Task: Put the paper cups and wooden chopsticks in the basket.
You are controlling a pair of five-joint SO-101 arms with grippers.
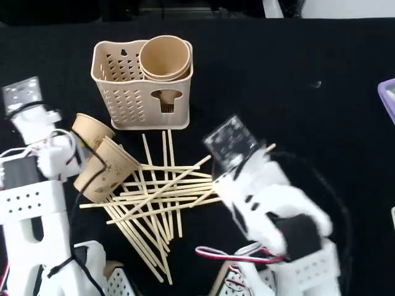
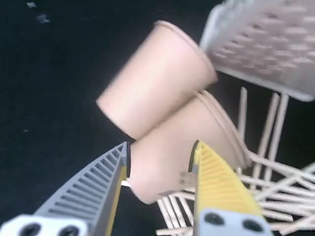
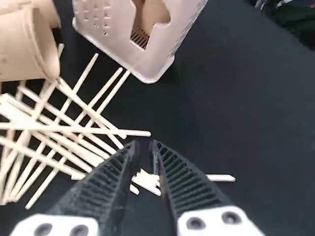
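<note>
The left claw (image 2: 160, 145) is partly open, one finger over either side of the closed end of the near cup (image 2: 172, 157). The fingers are still above it, and I can't see them denting it. That cup lies on its side across the edge of the chopsticks (image 1: 154, 197) and touches the far cup (image 1: 91, 129), which has also toppled, near a corner of the basket (image 1: 123, 102). Stacked cups (image 1: 165, 55) sit in one end of the basket already. The right claw (image 3: 142, 144) is narrow, just a slit with nothing in it, and hangs over the outer ends of the chopsticks on the black worktop (image 1: 296, 111).

My worry is the near cup's taper. A grip at the small end could let it squirt out, and a hard squeeze could crush the paper. Lifting it may flick the chopsticks under it and set the far cup rolling. The chopsticks are crisscrossed, so tugging one would likely drag its neighbours. Both arms are close to the one heap and could clash.

Some things are hard to make out:
- how many cups are stacked in the basket;
- whether the chopstick under the right claw lies between its fingers or below them;
- the chopstick ends behind the right arm (image 1: 271, 203) in the high view;
- a purple thing (image 1: 387, 98), cut off at the worktop's edge.
</note>
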